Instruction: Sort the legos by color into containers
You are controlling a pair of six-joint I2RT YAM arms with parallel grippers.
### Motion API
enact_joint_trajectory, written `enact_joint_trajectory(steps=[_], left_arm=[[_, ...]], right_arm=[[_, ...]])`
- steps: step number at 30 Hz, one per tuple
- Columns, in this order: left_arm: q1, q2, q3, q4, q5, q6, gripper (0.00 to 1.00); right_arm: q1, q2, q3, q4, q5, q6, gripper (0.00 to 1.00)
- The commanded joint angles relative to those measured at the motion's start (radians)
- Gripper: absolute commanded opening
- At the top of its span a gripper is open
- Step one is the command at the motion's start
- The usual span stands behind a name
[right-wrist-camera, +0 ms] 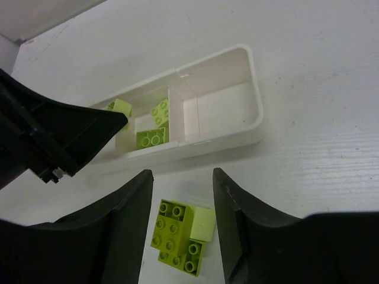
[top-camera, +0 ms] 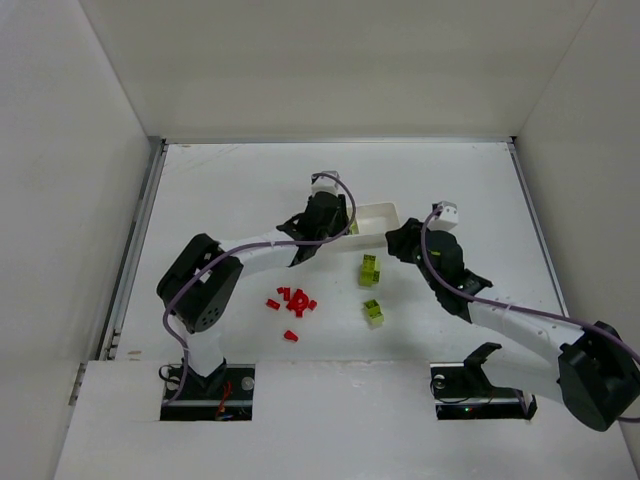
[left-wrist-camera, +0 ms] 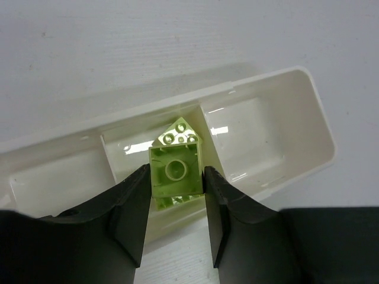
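1. Top view: the left gripper [top-camera: 322, 222] is seen over the white tray [top-camera: 380, 213], which lies far of centre on the table [top-camera: 230, 200]. The right gripper [top-camera: 403, 240] hangs just near the tray's right end. A cluster of red legos [top-camera: 292, 300] lies near and left of centre. Two groups of yellow-green legos [top-camera: 369, 270] lie to its right, one nearer than the other.
2. Left wrist view: a yellow-green brick [left-wrist-camera: 174, 167] is clamped between the narrowed fingers of the left gripper [left-wrist-camera: 175, 177]. It is held above the middle compartment [left-wrist-camera: 136, 148] of the tray [left-wrist-camera: 314, 106]. Another green brick [left-wrist-camera: 180, 135] is seen below it in that compartment.
3. Right wrist view: the right gripper [right-wrist-camera: 182, 177] is held wide with nothing between its fingers. Below it a clump of yellow-green legos [right-wrist-camera: 177, 234] rests on the table, just near the tray [right-wrist-camera: 254, 112]. What appear to be two green bricks [right-wrist-camera: 155, 127] lie in the middle compartment, though the angle is poor.
4. The task is judged barely begun: a few green bricks are placed, while both green groups and every red lego are left to sort.
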State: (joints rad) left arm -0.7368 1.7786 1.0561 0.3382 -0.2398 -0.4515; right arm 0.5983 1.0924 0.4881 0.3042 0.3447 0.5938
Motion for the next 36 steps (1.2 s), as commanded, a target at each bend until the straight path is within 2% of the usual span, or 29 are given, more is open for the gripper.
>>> enact_joint_trajectory(steps=[1, 8, 10, 14, 17, 20, 23, 25, 28, 33, 36], left_arm=[[-0.011, 0.013, 0.062, -0.008, -0.035, 0.036, 0.39], [-0.017, -0.008, 0.064, -0.013, -0.049, 0.047, 0.51], [-0.016, -0.039, 0.048, -0.018, -0.047, 0.047, 0.51], [-0.029, -0.169, -0.057, 0.016, -0.038, 0.019, 0.42], [-0.045, -0.296, -0.163, 0.021, -0.006, -0.013, 0.37], [-0.06, -0.421, -0.296, 0.028, 0.02, -0.051, 0.36], [-0.068, -0.542, -0.425, 0.024, 0.04, -0.113, 0.35], [-0.072, -0.597, -0.484, 0.024, 0.045, -0.139, 0.35], [-0.081, -0.64, -0.525, 0.022, 0.045, -0.182, 0.35], [-0.104, -0.696, -0.558, 0.025, 0.053, -0.205, 0.35], [-0.106, -0.723, -0.559, 0.004, 0.068, -0.213, 0.35]], right_arm=[[0.027, -0.017, 0.0, 0.05, 0.025, -0.031, 0.53], [0.056, 0.018, 0.015, 0.044, 0.054, -0.06, 0.54], [0.062, 0.027, 0.021, 0.044, 0.062, -0.068, 0.5], [0.097, 0.024, 0.043, -0.006, 0.071, -0.091, 0.35], [0.19, -0.021, 0.021, -0.091, 0.115, -0.051, 0.32], [0.339, -0.106, -0.011, -0.207, 0.19, 0.0, 0.38], [0.477, -0.164, -0.016, -0.367, 0.267, 0.062, 0.57], [0.525, -0.173, -0.005, -0.462, 0.284, 0.113, 0.63], [0.554, -0.129, 0.033, -0.565, 0.261, 0.147, 0.64], [0.556, 0.018, 0.081, -0.562, 0.238, 0.127, 0.56], [0.556, 0.067, 0.095, -0.531, 0.231, 0.124, 0.55]])
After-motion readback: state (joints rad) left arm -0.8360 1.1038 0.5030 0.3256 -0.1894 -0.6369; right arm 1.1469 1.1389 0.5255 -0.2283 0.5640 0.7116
